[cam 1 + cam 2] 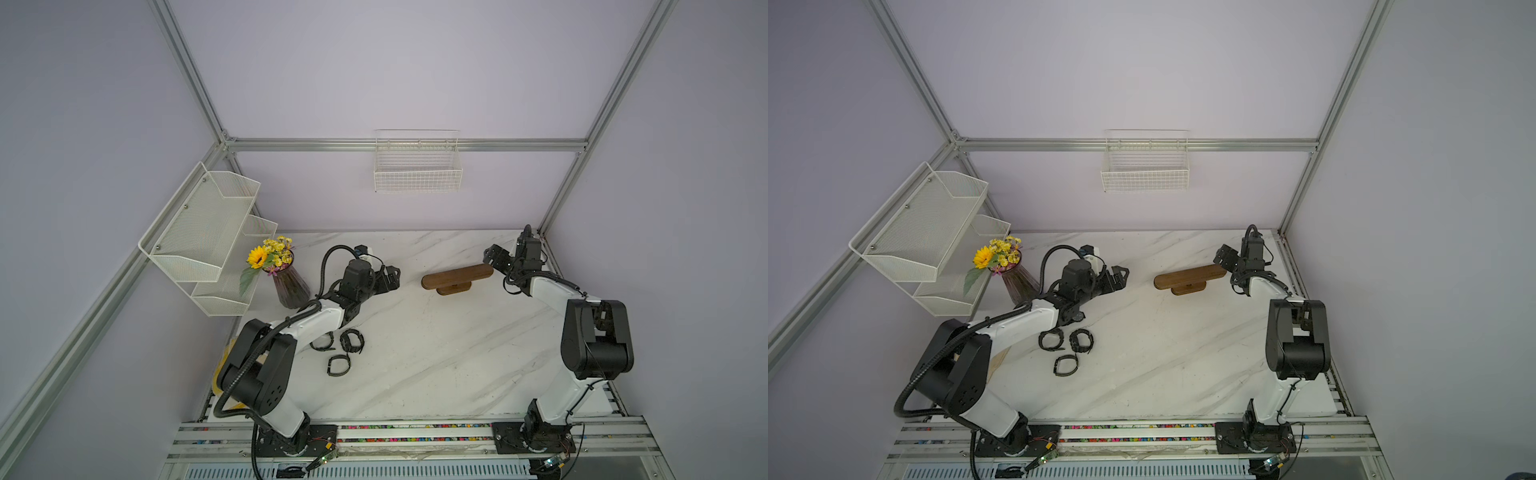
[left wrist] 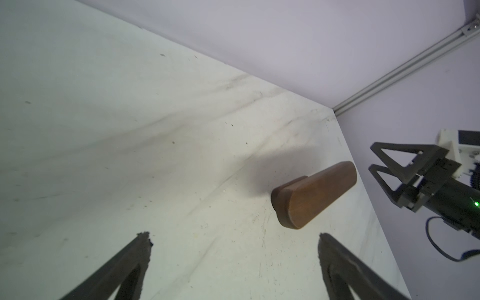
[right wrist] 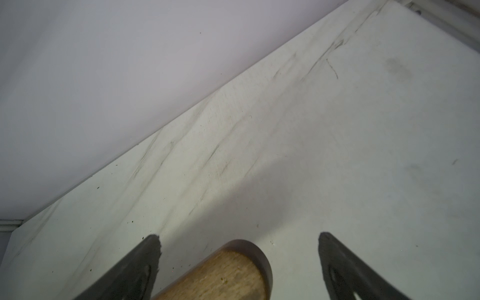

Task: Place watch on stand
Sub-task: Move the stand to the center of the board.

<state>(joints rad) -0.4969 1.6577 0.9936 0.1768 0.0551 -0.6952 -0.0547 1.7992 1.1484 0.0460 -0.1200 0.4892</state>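
The stand [image 1: 457, 277] [image 1: 1190, 277] is placed on the marble surface [image 1: 436, 357], at about 1 o'clock from its centre in both top views. It is made of a dark brown wooden bar with rounded ends carried on a smaller oval base. The bar runs roughly from 9 to 3 o'clock.

Three black watches are laid on the surface at about 8 o'clock from its centre, well apart from the stand. One watch [image 1: 352, 340] [image 1: 1081, 340] is set just beside a second watch [image 1: 322, 343] [image 1: 1052, 338], which is partly hidden under the left arm [image 1: 307, 324] in a top view. The third watch [image 1: 338, 365] [image 1: 1066, 365] is found at 6 o'clock of those two.

The right jaws are seen spread wide at the bar's 3 o'clock end. In the right wrist view the rounded end of the stand [image 3: 226, 275] is framed between the two fingers, and a gap is left on each side. Nothing is pinched. The right arm [image 1: 552, 291] is reached in from 4 o'clock.

The left jaws are also spread, with nothing between them. They are pointed at the stand [image 2: 315, 194] from its 9 o'clock side and kept well apart from it.

A ribbed vase of yellow flowers [image 1: 291, 286] is stood at 10 o'clock. Beside it a white mesh shelf [image 1: 199, 232] is fixed to the side frame. A white wire basket [image 1: 417, 170] is hung on the back wall at 12 o'clock.
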